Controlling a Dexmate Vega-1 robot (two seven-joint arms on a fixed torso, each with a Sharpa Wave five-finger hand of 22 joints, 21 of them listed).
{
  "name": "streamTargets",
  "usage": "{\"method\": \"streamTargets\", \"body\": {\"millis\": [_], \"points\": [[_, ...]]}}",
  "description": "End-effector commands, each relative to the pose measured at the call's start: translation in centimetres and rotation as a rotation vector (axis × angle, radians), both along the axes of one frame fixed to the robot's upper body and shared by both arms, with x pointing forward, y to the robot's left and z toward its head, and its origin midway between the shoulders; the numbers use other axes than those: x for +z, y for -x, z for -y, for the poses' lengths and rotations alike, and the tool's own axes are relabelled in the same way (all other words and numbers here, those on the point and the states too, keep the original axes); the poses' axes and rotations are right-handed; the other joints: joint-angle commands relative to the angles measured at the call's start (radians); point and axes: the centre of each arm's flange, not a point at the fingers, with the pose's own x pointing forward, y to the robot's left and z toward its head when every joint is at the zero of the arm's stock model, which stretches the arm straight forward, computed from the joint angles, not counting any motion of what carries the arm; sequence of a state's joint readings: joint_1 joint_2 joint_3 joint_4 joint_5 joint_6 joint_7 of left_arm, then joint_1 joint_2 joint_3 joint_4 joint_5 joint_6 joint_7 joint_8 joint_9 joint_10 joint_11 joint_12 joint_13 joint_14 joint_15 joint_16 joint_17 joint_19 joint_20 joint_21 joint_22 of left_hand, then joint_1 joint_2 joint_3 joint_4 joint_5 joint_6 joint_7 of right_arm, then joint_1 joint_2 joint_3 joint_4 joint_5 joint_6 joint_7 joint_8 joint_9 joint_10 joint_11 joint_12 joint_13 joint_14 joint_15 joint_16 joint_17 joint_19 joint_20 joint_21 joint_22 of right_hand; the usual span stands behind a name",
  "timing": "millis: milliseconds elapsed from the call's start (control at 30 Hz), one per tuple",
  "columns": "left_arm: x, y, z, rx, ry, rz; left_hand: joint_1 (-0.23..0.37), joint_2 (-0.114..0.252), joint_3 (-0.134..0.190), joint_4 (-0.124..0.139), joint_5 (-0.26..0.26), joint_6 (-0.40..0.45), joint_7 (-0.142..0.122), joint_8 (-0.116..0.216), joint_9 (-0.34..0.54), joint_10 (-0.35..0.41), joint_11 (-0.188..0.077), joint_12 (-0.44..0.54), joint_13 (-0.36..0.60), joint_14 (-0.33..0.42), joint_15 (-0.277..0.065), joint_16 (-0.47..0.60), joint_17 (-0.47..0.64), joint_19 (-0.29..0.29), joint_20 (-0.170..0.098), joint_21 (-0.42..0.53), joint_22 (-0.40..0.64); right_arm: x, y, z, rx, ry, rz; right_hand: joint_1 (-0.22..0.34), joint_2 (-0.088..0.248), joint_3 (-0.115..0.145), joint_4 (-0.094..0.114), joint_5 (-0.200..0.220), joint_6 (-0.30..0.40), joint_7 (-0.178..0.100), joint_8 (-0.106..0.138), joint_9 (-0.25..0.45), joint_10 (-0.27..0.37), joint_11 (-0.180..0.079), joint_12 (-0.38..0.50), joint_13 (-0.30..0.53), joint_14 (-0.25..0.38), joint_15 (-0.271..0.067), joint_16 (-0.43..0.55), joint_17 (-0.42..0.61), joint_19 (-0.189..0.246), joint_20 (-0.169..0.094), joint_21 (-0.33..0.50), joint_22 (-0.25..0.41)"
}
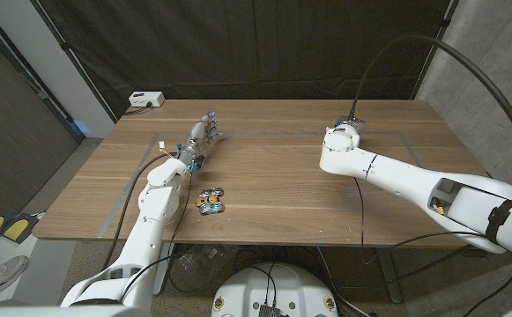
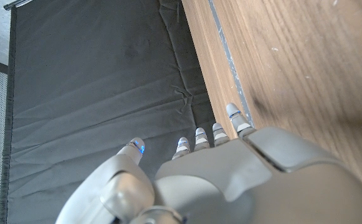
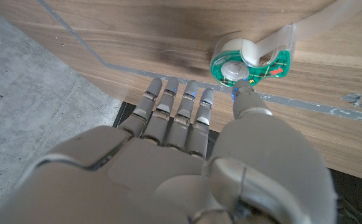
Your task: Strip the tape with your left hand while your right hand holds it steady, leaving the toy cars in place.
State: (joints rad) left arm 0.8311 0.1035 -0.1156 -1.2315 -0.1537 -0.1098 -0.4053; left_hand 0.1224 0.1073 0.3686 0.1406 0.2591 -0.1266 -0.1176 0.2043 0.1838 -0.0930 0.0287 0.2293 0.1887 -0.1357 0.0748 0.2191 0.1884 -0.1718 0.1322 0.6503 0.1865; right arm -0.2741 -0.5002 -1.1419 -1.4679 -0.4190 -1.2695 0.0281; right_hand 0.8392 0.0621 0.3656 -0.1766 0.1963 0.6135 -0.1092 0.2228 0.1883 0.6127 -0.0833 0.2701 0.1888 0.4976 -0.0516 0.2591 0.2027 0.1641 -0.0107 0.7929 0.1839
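Looks like stripping hasn't started. The tape dispenser [image 3: 250,62] sits on the table just past the right hand [image 3: 187,162], whose fingers are apart and grip nothing. The left hand [image 1: 199,141] hovers extended and empty, well away, toy cars [image 1: 210,200] near its wrist.

A green tape dispenser [image 3: 249,62] lies on the wood; toy cars [image 1: 210,200] sit near the front edge.
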Motion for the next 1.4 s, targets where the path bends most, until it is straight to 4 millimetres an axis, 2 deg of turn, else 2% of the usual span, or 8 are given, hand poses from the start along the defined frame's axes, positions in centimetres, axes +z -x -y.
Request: {"method": "streamTargets", "body": {"millis": [33, 500, 633, 867, 1100, 1133, 1233, 1400], "points": [[0.1, -0.2, 0.0, -0.003, 0.002, 0.001, -0.001, -0.003, -0.007, 0.001, -0.002, 0.004, 0.002, -0.002, 0.003, 0.003, -0.001, -0.001, 0.001, 0.004, 0.002, 0.001, 0.006, -0.106, 0.005, -0.002, 0.003, 0.0, -1.0, -0.1, -0.024, 0.024, -0.02, 0.046, 0.002, 0.009, -0.011, 0.01, 0.006, -0.006, 0.004, 0.006, 0.008, -0.006, 0.003, 0.005, 0.013, -0.137, 0.006, 0.002, 0.014, -0.003, 0.004, 0.006], [0.4, -0.5, 0.1, 0.0, 0.001, -0.006, -0.003, -0.004, -0.009, 0.002, -0.002, 0.006, 0.002, -0.003, 0.003, 0.005, -0.003, -0.002, 0.001, 0.005, 0.002, 0.0, 0.006, -0.104, 0.006, -0.005, 0.003, -0.1, -2.6, 0.1, -0.047, 0.043, -0.063, 0.056, -0.008, -0.005, 0.002, 0.008, -0.002, -0.011, -0.004, 0.006, -0.004, -0.013, -0.004, 0.006, 0.005, -0.14, 0.005, 0.007, 0.013, -0.004, 0.004, 0.006], [0.6, -0.6, 0.3, 0.001, -0.001, -0.004, -0.003, -0.004, -0.009, 0.002, -0.002, 0.006, 0.002, -0.003, 0.003, 0.005, -0.002, -0.003, 0.001, 0.005, 0.002, -0.001, 0.006, -0.105, 0.006, -0.006, 0.003, 0.0, -3.0, 0.1, -0.055, 0.052, -0.076, 0.081, 0.0, 0.001, -0.001, 0.012, 0.001, -0.012, -0.005, 0.006, 0.002, -0.013, -0.003, 0.006, 0.014, -0.146, 0.008, 0.009, 0.015, -0.007, 0.006, 0.006], [0.7, -0.9, 0.6, -0.004, -0.002, -0.006, -0.004, -0.004, -0.01, 0.002, -0.002, 0.005, 0.003, -0.004, 0.003, 0.005, -0.002, -0.003, 0.002, 0.005, 0.004, -0.002, 0.006, -0.106, 0.007, -0.008, 0.003, -0.3, -3.4, 0.3, -0.06, 0.055, -0.099, 0.114, 0.011, 0.001, 0.002, 0.01, 0.047, -0.024, 0.008, 0.006, 0.024, -0.024, 0.003, 0.007, 0.031, -0.159, 0.018, 0.016, 0.027, -0.017, 0.013, 0.008], [1.0, -1.1, 0.9, -0.007, -0.006, -0.007, -0.005, -0.004, -0.011, 0.003, -0.002, 0.005, 0.002, -0.004, 0.004, 0.005, -0.002, -0.005, 0.002, 0.005, 0.002, -0.002, 0.007, -0.105, 0.007, -0.009, 0.003, -0.4, -3.5, 0.6, -0.074, 0.05, -0.104, 0.159, 0.033, -0.005, 0.008, 0.002, 0.128, -0.042, 0.025, 0.005, 0.09, -0.042, 0.024, 0.007, 0.113, -0.173, 0.062, 0.035, 0.055, -0.042, 0.032, 0.012], [1.0, -1.1, 0.9, -0.008, -0.006, -0.007, -0.005, -0.004, -0.011, 0.003, -0.002, 0.006, 0.003, -0.004, 0.004, 0.005, -0.002, -0.005, 0.002, 0.005, 0.003, -0.002, 0.007, -0.105, 0.007, -0.009, 0.003, -0.4, -3.5, 0.7, -0.075, 0.05, -0.106, 0.183, 0.047, -0.008, 0.009, -0.003, 0.141, -0.05, 0.022, 0.006, 0.12, -0.044, 0.034, 0.009, 0.16, -0.177, 0.095, 0.058, 0.066, -0.054, 0.046, 0.016], [1.1, -1.2, 1.0, -0.008, -0.006, -0.007, -0.006, -0.004, -0.012, 0.003, -0.002, 0.005, 0.003, -0.005, 0.004, 0.005, -0.002, -0.005, 0.002, 0.005, 0.003, -0.003, 0.007, -0.105, 0.007, -0.01, 0.003, -0.4, -3.7, 0.8, -0.077, 0.048, -0.126, 0.229, 0.054, -0.017, 0.003, -0.009, 0.158, -0.053, 0.016, 0.006, 0.135, -0.044, 0.035, 0.01, 0.239, -0.187, 0.154, 0.1, 0.094, -0.067, 0.075, 0.023], [1.2, -1.3, 1.1, -0.007, -0.007, -0.006, -0.006, -0.004, -0.012, 0.004, -0.002, 0.005, 0.002, -0.005, 0.004, 0.006, -0.001, -0.006, 0.002, 0.004, 0.003, -0.004, 0.007, -0.105, 0.007, -0.011, 0.003, -0.4, -4.0, 1.0, -0.081, 0.04, -0.161, 0.278, 0.059, -0.02, 0.0, -0.01, 0.177, -0.058, 0.011, 0.007, 0.152, -0.048, 0.037, 0.012, 0.294, -0.19, 0.192, 0.135, 0.104, -0.077, 0.103, 0.03]]}}
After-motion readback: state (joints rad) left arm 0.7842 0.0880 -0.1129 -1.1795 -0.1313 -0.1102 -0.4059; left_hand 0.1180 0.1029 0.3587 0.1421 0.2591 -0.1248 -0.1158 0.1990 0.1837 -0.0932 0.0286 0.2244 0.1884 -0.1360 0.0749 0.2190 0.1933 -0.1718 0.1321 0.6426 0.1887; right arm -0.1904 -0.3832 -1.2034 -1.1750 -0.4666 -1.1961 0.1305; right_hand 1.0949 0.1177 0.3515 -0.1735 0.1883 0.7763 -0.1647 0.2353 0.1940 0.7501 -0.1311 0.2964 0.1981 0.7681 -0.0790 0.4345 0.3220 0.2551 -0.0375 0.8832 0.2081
